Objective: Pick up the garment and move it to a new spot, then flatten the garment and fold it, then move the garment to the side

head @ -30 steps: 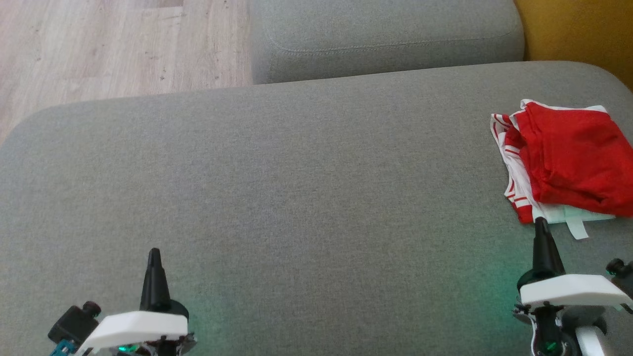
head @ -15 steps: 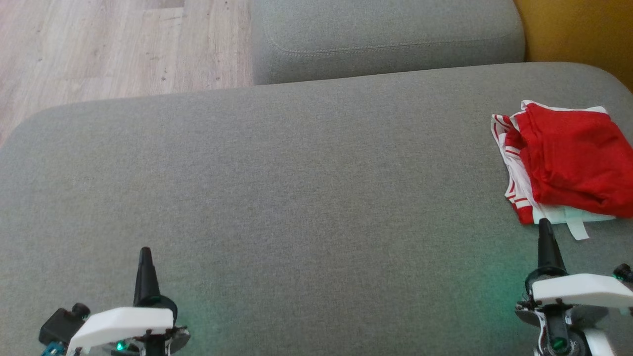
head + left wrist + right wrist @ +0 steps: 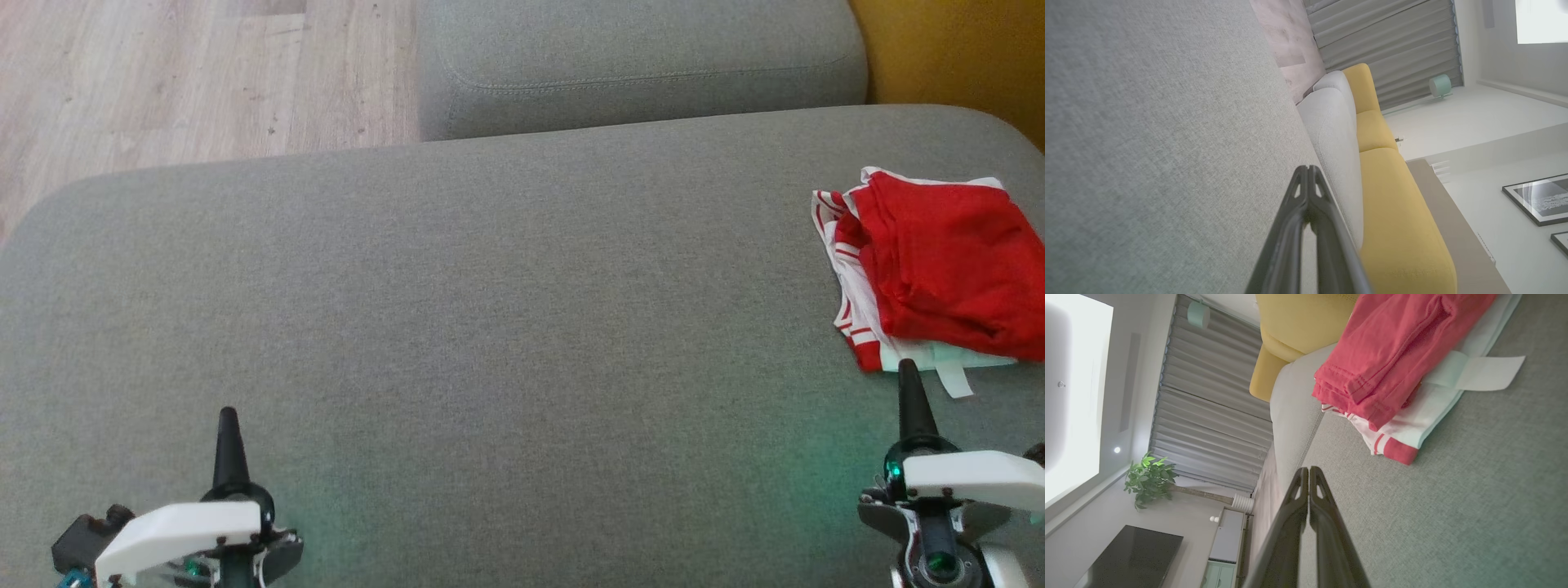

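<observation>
At the far right edge of the grey cushion (image 3: 506, 310), as the head view has it, the red garment (image 3: 947, 261) lies folded on top of a striped cloth (image 3: 845, 314) and a mint cloth (image 3: 951, 359). The stack sits close to the cushion's rim, which reads as the put-aside spot and leaves the broad middle bare. The right gripper (image 3: 906, 374) stands just below the stack's near corner, fingers pressed together and holding nothing. The left gripper (image 3: 227, 420) is well apart at the lower left, likewise clenched and empty over bare fabric. Both point straight ahead, more a rest pose than a reach, I judge. Beyond lie a second grey cushion (image 3: 637, 65) and the wooden floor (image 3: 163, 73).

Along the left wrist view, the left gripper's (image 3: 1307, 173) two dark fingers meet at their tips with nothing between them. The grey cushion runs along one side, with a yellow sofa (image 3: 1396, 212) and a pleated curtain (image 3: 1384, 36) behind.

Along the right wrist view, the right gripper (image 3: 1308, 473) is closed tip to tip, near the stack but not touching it. The red garment (image 3: 1392, 355) shows several layered, hemmed edges, so the fold looks done. The mint cloth's loose tab (image 3: 1490, 373) lies flat on the cushion. Fold and set-aside both seem complete.
</observation>
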